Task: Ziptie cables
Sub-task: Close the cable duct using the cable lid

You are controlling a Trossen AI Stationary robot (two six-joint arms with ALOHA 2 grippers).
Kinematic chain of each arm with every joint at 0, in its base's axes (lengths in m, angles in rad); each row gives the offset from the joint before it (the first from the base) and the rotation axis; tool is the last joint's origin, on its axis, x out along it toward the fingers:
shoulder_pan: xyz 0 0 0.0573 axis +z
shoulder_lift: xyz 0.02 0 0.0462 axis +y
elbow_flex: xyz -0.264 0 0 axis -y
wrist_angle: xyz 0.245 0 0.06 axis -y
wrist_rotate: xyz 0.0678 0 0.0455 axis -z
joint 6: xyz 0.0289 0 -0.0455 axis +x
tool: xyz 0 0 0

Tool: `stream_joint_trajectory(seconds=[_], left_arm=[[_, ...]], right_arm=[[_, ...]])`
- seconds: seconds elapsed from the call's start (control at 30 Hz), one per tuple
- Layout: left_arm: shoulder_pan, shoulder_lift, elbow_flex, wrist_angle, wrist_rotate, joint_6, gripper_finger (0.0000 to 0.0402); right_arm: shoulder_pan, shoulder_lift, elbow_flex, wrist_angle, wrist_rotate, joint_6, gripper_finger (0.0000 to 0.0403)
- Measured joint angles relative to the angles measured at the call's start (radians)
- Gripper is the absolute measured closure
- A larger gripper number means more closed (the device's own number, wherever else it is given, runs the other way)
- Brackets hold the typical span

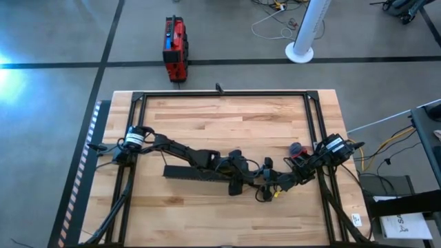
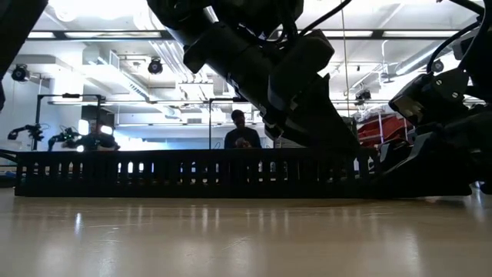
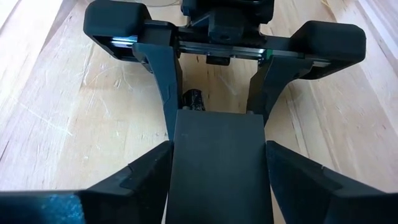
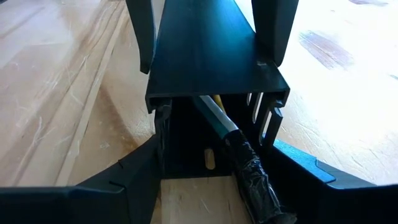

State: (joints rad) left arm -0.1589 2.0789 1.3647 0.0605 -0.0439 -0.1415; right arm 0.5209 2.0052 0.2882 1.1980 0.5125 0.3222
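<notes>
A long black slotted bar [image 1: 196, 172] lies across the table's middle; in the low view the bar [image 2: 192, 173] spans nearly the whole width. My left gripper [image 3: 217, 148] is shut on it right of its middle, also seen from above [image 1: 240, 173]. My right gripper [image 4: 214, 149] is shut on the bar's right end [image 1: 275, 182]. The cables [image 4: 245, 165], a bundle of white and yellow wires wrapped in black tape, run into the bar's open end between my right fingers. My left gripper pinches the bar's two long side walls [image 3: 177, 140] between its two fingers [image 3: 146, 177]. It comes slanting down from the table's left, with the fingers lying along the bar. The bar stays level and low over the table. My right gripper pinches the bar's side walls at its open right end [image 4: 158, 118] between its two fingers [image 4: 124, 183]. It comes slanting down from the table's right, in line with the bar. The cables pass between the fingers into the channel.
A black metal frame [image 1: 220, 93] runs around the tabletop. A small blue and red object [image 1: 296, 147] lies beside my right arm. Dark loose wire [image 1: 262, 196] sits near the bar's right end. Bare wood stretches toward the far edge [image 1: 227, 120] and the near edge [image 1: 207, 220].
</notes>
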Motion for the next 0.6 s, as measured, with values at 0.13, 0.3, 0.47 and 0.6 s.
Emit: stream_joint_trajectory(seconds=[0.13, 0.3, 0.47, 0.6], left_arm=[[0.000, 0.000, 0.000, 0.003, -0.001, 0.002, 0.0174], [0.005, 0.000, 0.000, 0.009, 0.000, 0.003, 0.0178], [0.004, 0.000, 0.000, 0.010, 0.000, 0.003, 0.0182], [0.004, 0.000, 0.000, 0.011, 0.000, 0.003, 0.0173]], right_arm=[[0.000, 0.000, 0.000, 0.000, 0.000, 0.000, 0.0170], [0.000, 0.000, 0.000, 0.000, 0.000, 0.000, 0.0175], [0.000, 0.000, 0.000, 0.000, 0.000, 0.000, 0.0170], [0.000, 0.000, 0.000, 0.000, 0.000, 0.000, 0.0172]])
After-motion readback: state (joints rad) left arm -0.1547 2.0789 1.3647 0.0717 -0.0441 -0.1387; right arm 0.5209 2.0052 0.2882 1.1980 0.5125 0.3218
